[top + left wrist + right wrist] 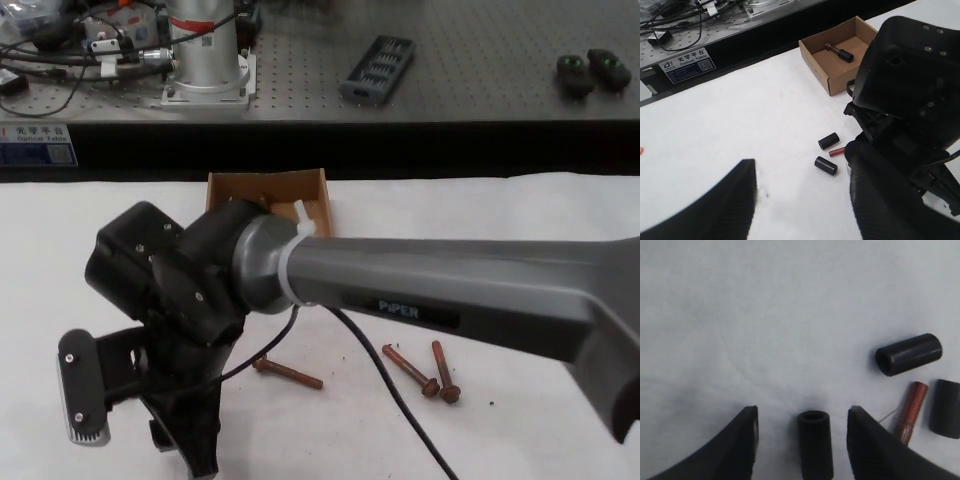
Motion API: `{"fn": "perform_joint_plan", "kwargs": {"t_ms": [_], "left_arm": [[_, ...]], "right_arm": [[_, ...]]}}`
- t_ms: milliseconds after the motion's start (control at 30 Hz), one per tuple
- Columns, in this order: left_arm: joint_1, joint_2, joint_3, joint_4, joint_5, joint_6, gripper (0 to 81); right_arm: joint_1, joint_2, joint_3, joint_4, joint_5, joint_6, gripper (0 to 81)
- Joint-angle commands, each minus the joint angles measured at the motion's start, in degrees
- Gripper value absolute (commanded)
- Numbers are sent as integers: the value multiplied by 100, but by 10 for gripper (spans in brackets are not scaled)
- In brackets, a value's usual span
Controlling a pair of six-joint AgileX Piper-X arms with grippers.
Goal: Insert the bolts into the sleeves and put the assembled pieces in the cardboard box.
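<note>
Right gripper (pixel 802 412) is low over the white cloth (pixel 740 115) in front of the cardboard box (pixel 837 82), fingers spread either side of a black sleeve (pixel 815 442) with a gap on both sides. A second sleeve (pixel 909 354), a third sleeve (pixel 945 407) and a copper bolt (pixel 910 410) crowd just beside it. Left gripper (pixel 800 165) hangs farther from the box, fingers parted on nothing and open cloth ahead up to the box's near wall; one assembled piece (pixel 840 51) lies inside the box, and loose bolts (pixel 410 370) lie in front of the box.
</note>
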Motion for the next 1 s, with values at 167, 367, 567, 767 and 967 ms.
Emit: {"fn": "perform_joint_plan", "kwargs": {"t_ms": [167,367,567,767,967], "left_arm": [[0,-43,-64,16,-44,-42,409],[0,-43,-64,16,-44,-42,409],[0,-43,-64,16,-44,-42,409],[0,-43,-64,16,-44,-42,409],[0,-43,-64,16,-44,-42,409]], "right_arm": [[-168,108,17,-13,-45,-43,401],[-291,105,17,-57,-45,-43,372],[-351,105,17,-63,-45,-43,237],[-317,105,17,-12,-45,-43,215],[-218,105,17,283,-215,-43,217]]}}
